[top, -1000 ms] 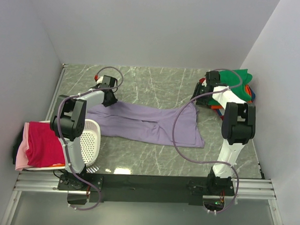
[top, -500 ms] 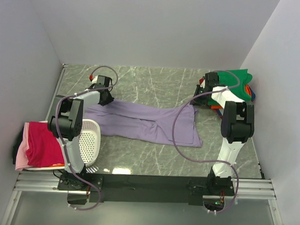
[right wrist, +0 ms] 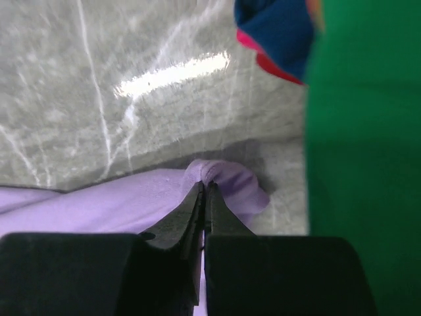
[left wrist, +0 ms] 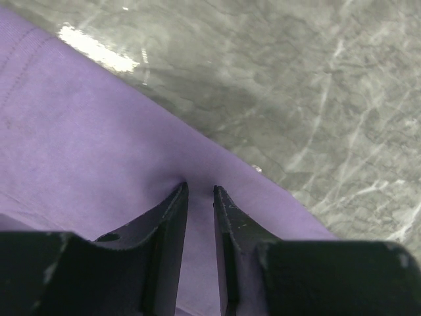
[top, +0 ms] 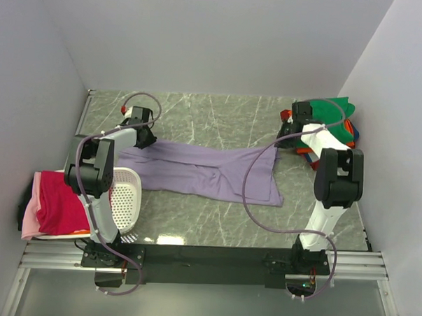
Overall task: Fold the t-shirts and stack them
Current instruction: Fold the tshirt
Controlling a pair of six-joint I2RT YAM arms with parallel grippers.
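From above, looks down on a soft lavender-purple cloth t-shirt (top: 203,173) stretched long and wrinkled across the middle of the glossy grey-green marbled surface (top: 220,116). Touched near its far-left corner by the left pincer (top: 143,137) and gripped at its far-right corner by the right pincer (top: 282,141). Leaves bare room along the far wall and along the near edge. In the far right corner, close to the right pincer, a pile topped by a green cloth t-shirt (top: 332,107), with other colours showing beneath. At the left edge, a white perforated plastic basket (top: 127,196); in it, a magenta-red cloth t-shirt (top: 55,200) lying over a pink cloth t-shirt (top: 27,223). Plain white walls on three sides.

From the left wrist: dark fingers (left wrist: 168,224) only narrowly apart, touching flat lavender cloth just inside its straight edge. Shiny veined stone beyond that edge.

From the right wrist: fingers pressed together on a small bunched nub of lavender cloth. Smooth green cloth filling the right side, with a dark blue cloth t-shirt (right wrist: 276,26) above.
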